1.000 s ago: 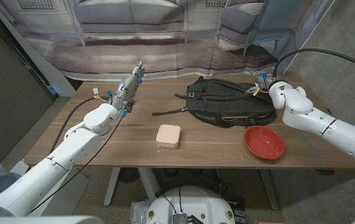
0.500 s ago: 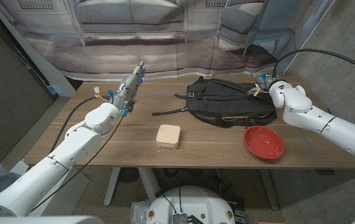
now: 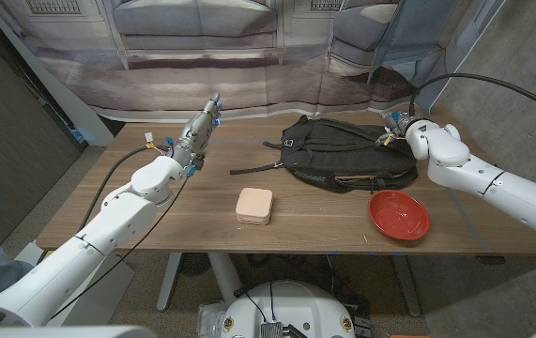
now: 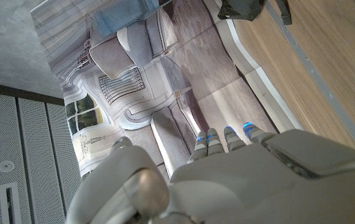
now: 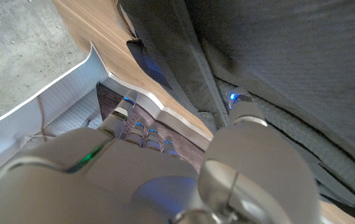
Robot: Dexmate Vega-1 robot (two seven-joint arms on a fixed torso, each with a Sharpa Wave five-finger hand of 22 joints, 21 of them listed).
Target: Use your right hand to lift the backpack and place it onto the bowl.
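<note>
Backpack (image 3: 347, 154), black fabric with loose straps trailing to its left, lies on the far right part of the wooden table (image 3: 202, 225), in the same spot as a second ago; nothing about it has shifted or lifted. Just near and to its right sits the red round bowl (image 3: 399, 213), close to the bag's near edge but apart from it, also unmoved.

What has changed is small. The right hand (image 3: 400, 126) has crept a little farther along the bag's far right corner and now hangs right beside the fabric. In the right wrist view a fingertip (image 5: 239, 102) lies against or just over the dark cloth of the black bag (image 5: 276, 74), yet no strap or fold is clamped; whether the fingers are apart or closing I cannot tell for certain.

The left hand (image 3: 202, 125) has barely drifted, raised above the table's far left with fingers extended together and holding nothing.

My reading: the approach is nearly complete, the grasp is not yet made, and lifting has not begun.

A tan square pad (image 3: 254, 205) rests mid-table, untouched.
</note>
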